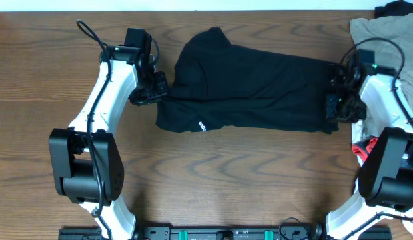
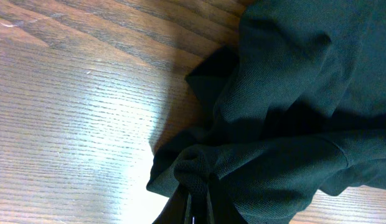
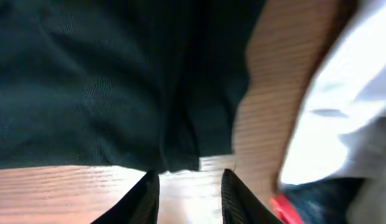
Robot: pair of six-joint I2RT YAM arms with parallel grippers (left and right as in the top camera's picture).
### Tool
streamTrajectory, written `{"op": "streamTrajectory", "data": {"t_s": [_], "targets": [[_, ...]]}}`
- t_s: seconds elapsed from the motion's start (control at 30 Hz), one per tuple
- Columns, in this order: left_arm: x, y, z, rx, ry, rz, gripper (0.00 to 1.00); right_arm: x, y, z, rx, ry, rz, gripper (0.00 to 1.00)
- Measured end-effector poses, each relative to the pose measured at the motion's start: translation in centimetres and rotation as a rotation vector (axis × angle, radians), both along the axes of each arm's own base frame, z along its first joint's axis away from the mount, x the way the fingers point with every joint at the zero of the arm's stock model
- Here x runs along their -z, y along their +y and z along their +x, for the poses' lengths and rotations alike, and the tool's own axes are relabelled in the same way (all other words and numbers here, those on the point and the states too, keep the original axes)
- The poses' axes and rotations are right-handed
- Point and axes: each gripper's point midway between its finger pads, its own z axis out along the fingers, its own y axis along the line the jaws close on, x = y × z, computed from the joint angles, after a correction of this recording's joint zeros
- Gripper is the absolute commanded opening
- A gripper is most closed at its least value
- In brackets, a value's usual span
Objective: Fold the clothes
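pinching bunched left end of clothes (image 1: 253,87) with left gripper (image 2: 196,208), clamped tight. holding right gripper (image 3: 190,190) partly open just at right end, gripping nothing. seeing clothes spread lengthwise across middle of table (image 1: 213,180), beige garment (image 1: 386,33) off at far right corner.

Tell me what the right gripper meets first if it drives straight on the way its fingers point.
The right gripper, jaws apart, points at the near edge of the black garment. That hem looks like the first thing met, almost at the fingertips, though depth is unclear.
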Motion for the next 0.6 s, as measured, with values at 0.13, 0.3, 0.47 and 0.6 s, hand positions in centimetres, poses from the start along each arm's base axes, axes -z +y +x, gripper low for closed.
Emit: {"op": "streamTrajectory", "data": {"t_s": [0.13, 0.3, 0.47, 0.6], "targets": [[0.0, 0.0, 0.0, 0.0, 0.0, 0.0, 0.06, 2.0, 0.5, -1.1, 0.0, 0.012, 0.02, 0.28], [0.0, 0.0, 0.0, 0.0, 0.002, 0.0, 0.06, 3.5, 0.6, -1.3, 0.005, -0.009, 0.021, 0.13], [0.0, 0.0, -0.1, 0.0, 0.004, 0.0, 0.06, 3.8, 0.0, -1.5, 0.046, -0.005, -0.016, 0.14], [0.0, 0.0, -0.1, 0.0, 0.004, 0.0, 0.06, 3.7, -0.9, -2.1, 0.076, 0.018, -0.073, 0.2]]}}
